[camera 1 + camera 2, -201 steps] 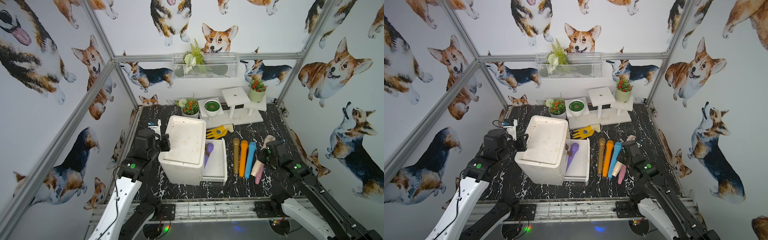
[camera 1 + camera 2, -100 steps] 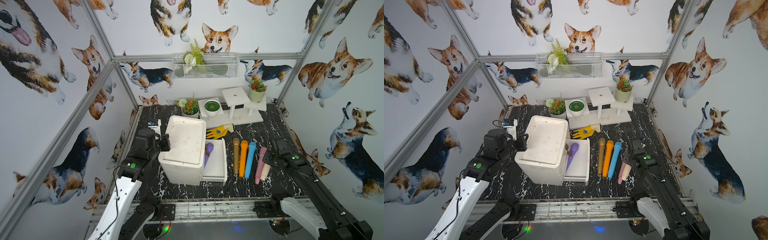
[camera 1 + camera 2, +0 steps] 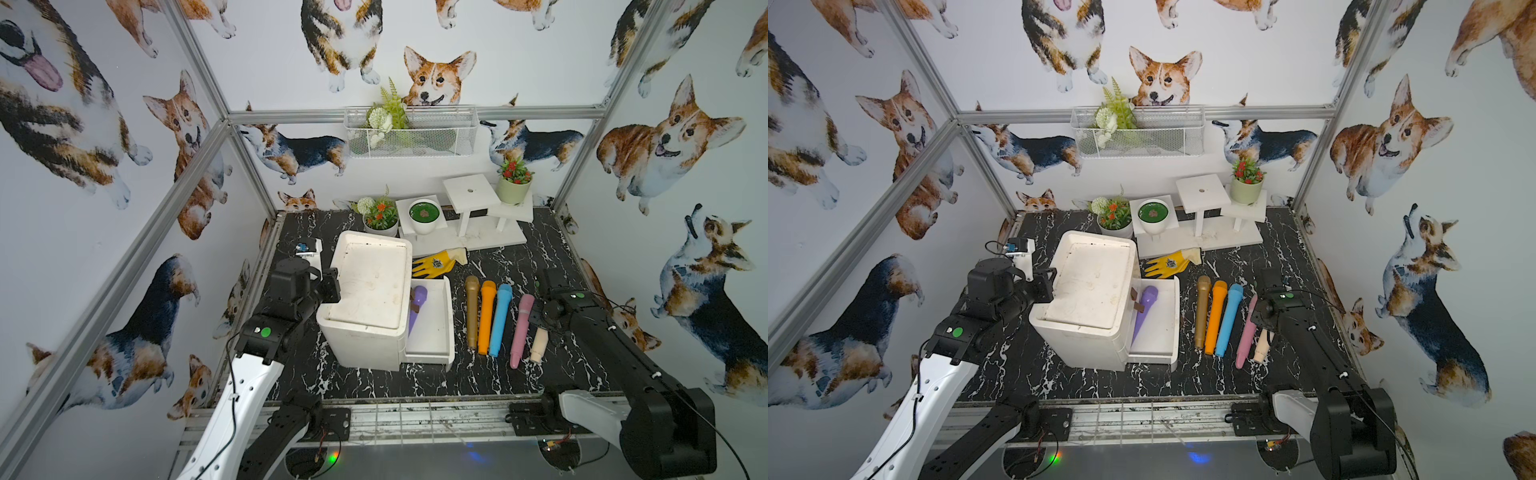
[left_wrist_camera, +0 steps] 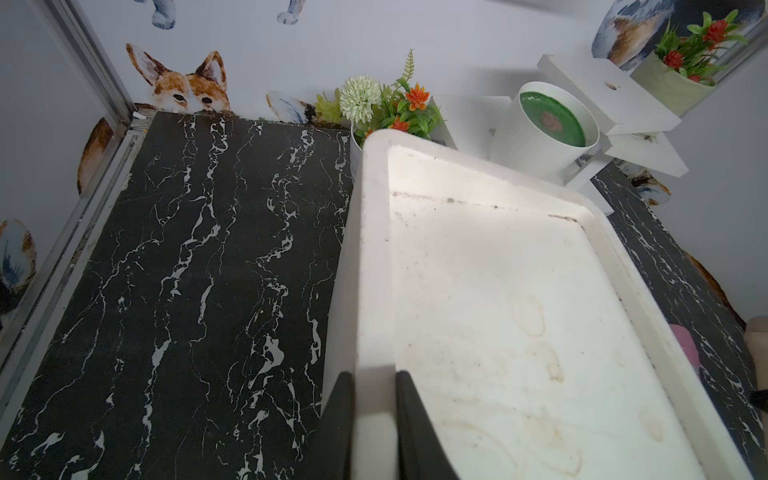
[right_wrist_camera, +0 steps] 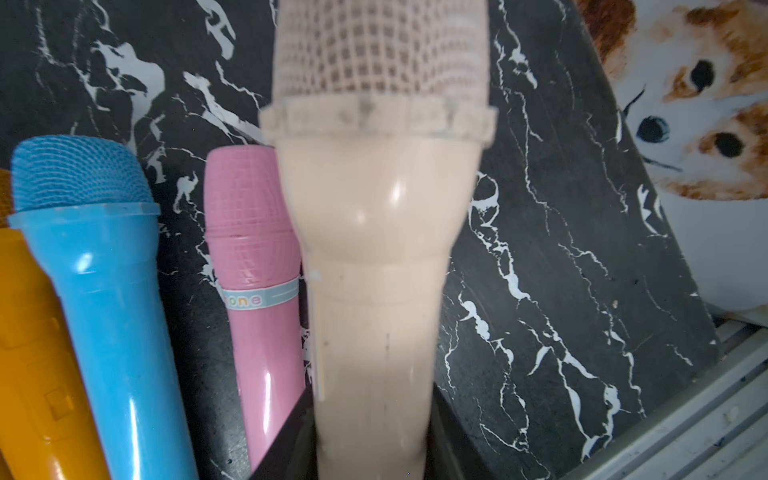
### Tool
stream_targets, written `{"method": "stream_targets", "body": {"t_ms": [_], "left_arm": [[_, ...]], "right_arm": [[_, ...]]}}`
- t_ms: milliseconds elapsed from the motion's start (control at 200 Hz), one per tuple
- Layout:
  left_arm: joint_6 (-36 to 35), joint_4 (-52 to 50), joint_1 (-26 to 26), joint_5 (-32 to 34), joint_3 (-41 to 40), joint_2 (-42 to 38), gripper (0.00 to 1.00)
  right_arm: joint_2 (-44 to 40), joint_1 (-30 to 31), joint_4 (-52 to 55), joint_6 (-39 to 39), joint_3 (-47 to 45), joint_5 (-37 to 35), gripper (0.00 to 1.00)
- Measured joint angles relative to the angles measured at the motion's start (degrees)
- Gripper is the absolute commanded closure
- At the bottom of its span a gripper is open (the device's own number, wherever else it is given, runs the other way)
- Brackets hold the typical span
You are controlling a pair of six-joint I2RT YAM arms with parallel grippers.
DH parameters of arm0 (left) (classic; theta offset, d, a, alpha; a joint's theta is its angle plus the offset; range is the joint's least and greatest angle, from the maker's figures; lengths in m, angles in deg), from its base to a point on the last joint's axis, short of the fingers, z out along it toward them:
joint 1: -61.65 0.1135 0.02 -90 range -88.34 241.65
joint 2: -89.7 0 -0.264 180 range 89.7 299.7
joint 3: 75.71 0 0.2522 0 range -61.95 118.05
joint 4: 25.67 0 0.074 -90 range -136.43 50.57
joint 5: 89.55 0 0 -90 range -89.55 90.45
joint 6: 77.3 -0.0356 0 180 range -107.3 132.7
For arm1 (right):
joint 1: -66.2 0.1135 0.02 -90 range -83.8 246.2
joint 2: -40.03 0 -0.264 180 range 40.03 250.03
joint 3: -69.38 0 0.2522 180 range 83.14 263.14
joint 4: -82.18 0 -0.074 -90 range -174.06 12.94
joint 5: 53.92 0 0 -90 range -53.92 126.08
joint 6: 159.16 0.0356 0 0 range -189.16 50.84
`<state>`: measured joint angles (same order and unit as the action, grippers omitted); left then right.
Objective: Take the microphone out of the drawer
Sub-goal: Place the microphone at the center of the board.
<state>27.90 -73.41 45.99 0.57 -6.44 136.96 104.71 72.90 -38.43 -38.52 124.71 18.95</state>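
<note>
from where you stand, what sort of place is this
Most likely a robot lab test cell, not a home: silver aluminium frame bars border corgi-print wall panels, and a slotted metal mounting rail edges the black marble-patterned tabletop.

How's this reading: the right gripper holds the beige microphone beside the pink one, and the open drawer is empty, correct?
Not quite. The drawer is open but not empty: a purple microphone lies in it, as both top views show. The right gripper does hold the beige microphone beside the pink microphone.
</note>
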Motion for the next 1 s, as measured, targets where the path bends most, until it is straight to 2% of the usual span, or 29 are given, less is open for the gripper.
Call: {"method": "stream_targets", "body": {"t_ms": [490, 996], "left_arm": [[0.0, 0.0, 0.0, 0.0, -0.1, -0.1, 0.94], [0.0, 0.1, 0.0, 0.0, 0.0, 0.1, 0.94]], "right_arm": [[15.1, -3.0, -4.1, -4.6, 3.2, 8.2, 0.77], [19.9, -3.1, -6.0, -6.9, 4.8, 13.1, 0.6]]}}
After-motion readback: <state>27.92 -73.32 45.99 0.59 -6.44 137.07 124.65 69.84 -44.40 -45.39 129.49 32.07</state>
